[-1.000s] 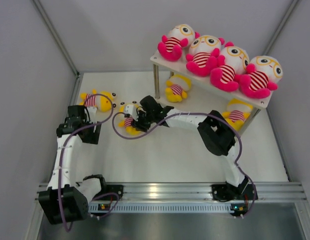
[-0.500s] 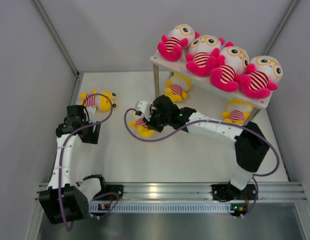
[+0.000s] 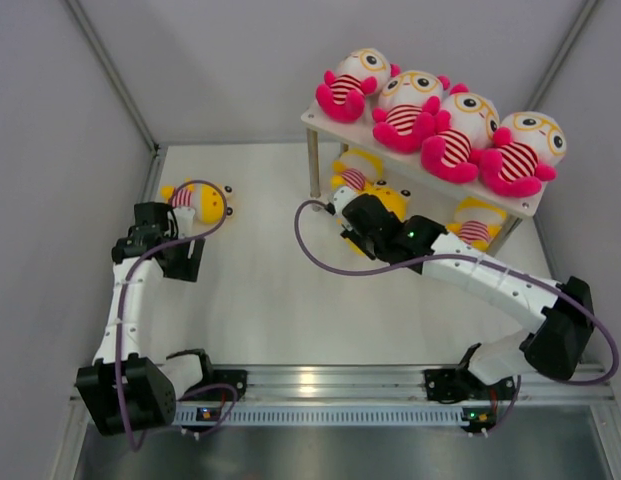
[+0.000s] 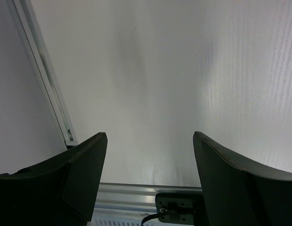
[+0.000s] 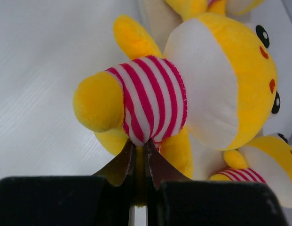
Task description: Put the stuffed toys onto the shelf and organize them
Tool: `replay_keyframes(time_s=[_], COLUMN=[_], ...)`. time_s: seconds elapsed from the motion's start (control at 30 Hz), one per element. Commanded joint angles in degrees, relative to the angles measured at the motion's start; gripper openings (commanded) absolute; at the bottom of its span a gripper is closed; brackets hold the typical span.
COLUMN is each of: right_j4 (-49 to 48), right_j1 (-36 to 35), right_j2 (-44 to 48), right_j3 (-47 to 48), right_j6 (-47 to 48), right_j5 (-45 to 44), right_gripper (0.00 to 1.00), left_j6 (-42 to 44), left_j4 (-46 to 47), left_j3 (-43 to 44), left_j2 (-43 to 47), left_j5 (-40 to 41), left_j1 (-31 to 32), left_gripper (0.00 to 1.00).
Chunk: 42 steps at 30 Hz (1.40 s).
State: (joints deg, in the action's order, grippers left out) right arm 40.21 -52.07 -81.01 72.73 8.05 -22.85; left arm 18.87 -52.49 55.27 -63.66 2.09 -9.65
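Gripping the striped belly of a yellow round-headed plush doll (image 5: 202, 84), right gripper (image 5: 140, 143) clamped tight, at the lower tier's front edge | left gripper (image 4: 149, 136) jaws wide apart, empty, over white table (image 4: 160, 70) | second yellow doll (image 3: 200, 201) lying just beyond it | white two-tier metal-legged shelf (image 3: 315, 119): two yellow dolls (image 3: 352, 172) below, four pink-limbed dolls (image 3: 468, 112) on top.
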Motion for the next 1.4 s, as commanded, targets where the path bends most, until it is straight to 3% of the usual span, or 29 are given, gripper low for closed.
replay_keyframes(time_s=[0.0, 0.17, 0.3, 0.43, 0.87, 1.2, 1.37], right_j4=[1.81, -1.61, -19.3, -28.67, -30.71, -27.12, -25.71], right_j1=[3.72, 10.49, 13.13, 14.89, 20.52, 20.87, 19.21], right_j2=[4.11, 3.58, 5.51, 2.63, -2.39, -5.48, -3.54], right_j3=[1.01, -0.3, -6.78, -10.15, -11.2, -7.69, -6.99], right_j6=[0.12, 3.53, 9.42, 15.67, 16.99, 15.85, 15.94], right_j5=[-11.16, -11.52, -6.69, -2.12, 4.3, 2.02, -0.62], right_gripper=[0.0, 0.0, 0.0, 0.0, 0.01, 0.6, 0.71], left_j6=[1.08, 1.78, 1.61, 1.6, 2.75, 7.66, 7.67], left_j4=[1.51, 1.51, 1.6, 1.51, 1.6, 1.6, 6.16], left_j3=[2.22, 1.78, 2.13, 2.3, 1.77, 8.27, 14.16], left_j2=[0.64, 1.35, 0.55, 0.9, 0.91, -4.45, -10.95], left_j5=[-1.74, -1.74, -1.82, -1.82, -1.82, -5.68, -6.92], left_j1=[-0.19, -0.28, -0.28, -0.19, -0.19, -0.19, 1.21], left_gripper=[0.8, 0.8, 0.8, 0.8, 0.81, 0.8, 0.79])
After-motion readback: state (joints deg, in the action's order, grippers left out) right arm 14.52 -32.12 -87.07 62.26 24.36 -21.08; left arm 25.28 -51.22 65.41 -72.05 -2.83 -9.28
